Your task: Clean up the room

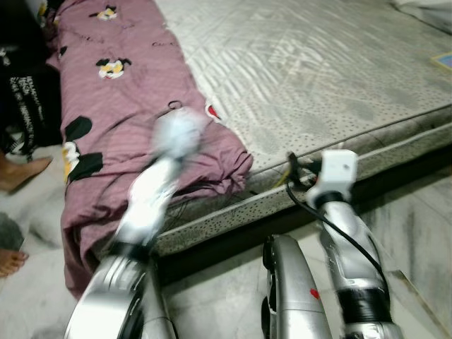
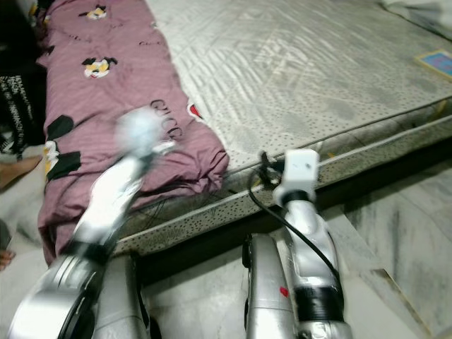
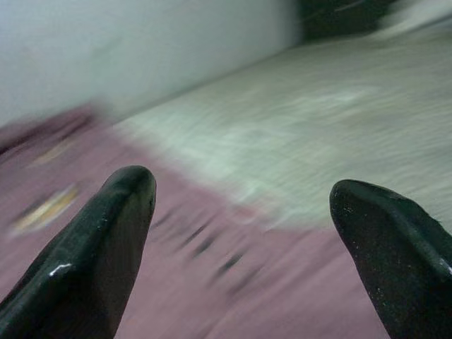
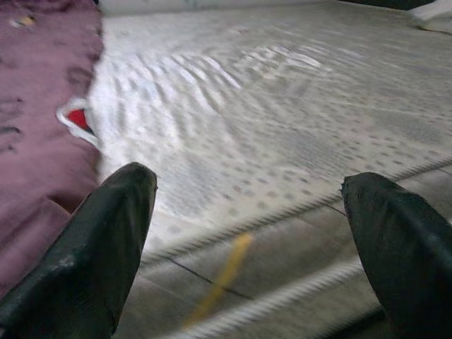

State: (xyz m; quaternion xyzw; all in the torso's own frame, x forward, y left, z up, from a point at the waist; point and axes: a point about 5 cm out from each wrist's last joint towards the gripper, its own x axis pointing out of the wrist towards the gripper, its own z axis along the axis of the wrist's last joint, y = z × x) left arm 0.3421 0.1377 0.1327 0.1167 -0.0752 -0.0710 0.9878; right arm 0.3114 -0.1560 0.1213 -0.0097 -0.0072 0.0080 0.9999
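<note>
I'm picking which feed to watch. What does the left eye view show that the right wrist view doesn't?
Left eye view alone: both silver arms, the left one blurred over the purple blanket, and a person's bare feet on the floor.
Right wrist view alone: the open right tool close up.
Both: the blanket lying along the bare mattress.

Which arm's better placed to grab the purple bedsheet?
Left. The left gripper, open, is over the purple bedsheet; the right gripper, also open, faces the bare mattress edge beside it.
</note>
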